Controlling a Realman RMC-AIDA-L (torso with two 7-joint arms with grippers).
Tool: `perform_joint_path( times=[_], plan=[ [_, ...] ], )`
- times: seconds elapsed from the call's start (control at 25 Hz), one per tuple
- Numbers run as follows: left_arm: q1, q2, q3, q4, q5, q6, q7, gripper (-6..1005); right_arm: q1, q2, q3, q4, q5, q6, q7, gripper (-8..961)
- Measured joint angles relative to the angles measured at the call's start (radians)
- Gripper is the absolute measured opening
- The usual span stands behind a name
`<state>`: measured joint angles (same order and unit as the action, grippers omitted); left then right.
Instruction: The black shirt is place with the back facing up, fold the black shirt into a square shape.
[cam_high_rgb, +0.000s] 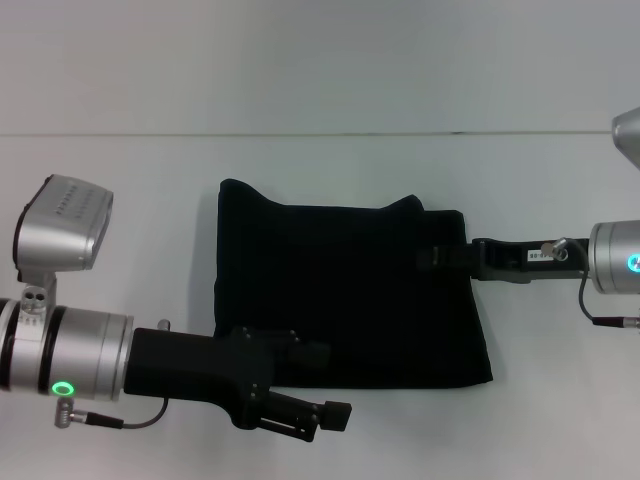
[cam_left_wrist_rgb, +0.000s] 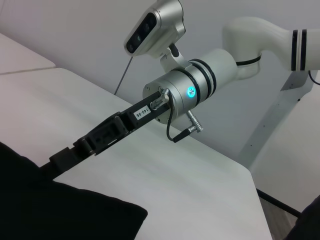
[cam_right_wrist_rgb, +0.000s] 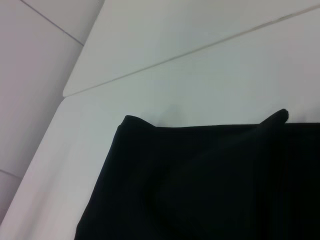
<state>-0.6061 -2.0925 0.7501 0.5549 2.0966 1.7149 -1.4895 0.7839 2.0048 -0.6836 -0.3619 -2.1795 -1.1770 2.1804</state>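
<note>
Head view showed a white table (cam_high_rgb: 330, 80) filling the scene, with a thin seam running across it well behind the work. On the table's middle lay the black shirt (cam_high_rgb: 350, 300) — already folded into a roughly rectangular block, wider than deep, flat against the surface. Its far edge was uneven: one corner rose in a small peak at the robot's left, and a second small point stood up nearer the right end of that edge. The near edge ran fairly straight and ended in a rounded corner on the right.

The left arm reached in low from the left, and the left gripper (cam_high_rgb: 300, 352) lay over the shirt's near-left corner, black against black cloth; its fingers stood open. Its near finger hung just off the shirt's near edge.

The right arm came in from the right, and the right gripper (cam_high_rgb: 437, 258) met the shirt's right edge near the far corner. In the left wrist view the right gripper (cam_left_wrist_rgb: 60, 160) touched the cloth edge — whether it was clenched on the fabric could not be told.

The right wrist view showed the shirt's far edge with its far-left corner and bare table beyond.
</note>
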Motion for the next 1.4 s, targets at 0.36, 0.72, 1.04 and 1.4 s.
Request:
perform_joint_path(
  times=[0.36, 0.72, 1.04, 1.4],
  plan=[
    [-0.006, -0.006, 0.000, -0.006, -0.005, -0.011, 0.001, 947, -0.006, -0.009, 0.000, 0.000, 0.000, 0.021, 0.007, 772],
    [-0.009, -0.007, 0.000, -0.010, -0.005, -0.029, -0.001, 947, 0.009, 0.011, -0.017, 0.003, 0.000, 0.068, 0.024, 695],
    [-0.004, -0.006, -0.001, -0.013, 0.000, -0.045, 0.000, 947, 0.022, 0.035, -0.017, 0.004, 0.003, 0.124, 0.026, 454],
    [0.002, -0.007, 0.002, -0.015, 0.000, -0.061, 0.001, 947, 0.030, 0.051, -0.016, 0.015, 0.005, 0.147, 0.009, 130]
  ],
)
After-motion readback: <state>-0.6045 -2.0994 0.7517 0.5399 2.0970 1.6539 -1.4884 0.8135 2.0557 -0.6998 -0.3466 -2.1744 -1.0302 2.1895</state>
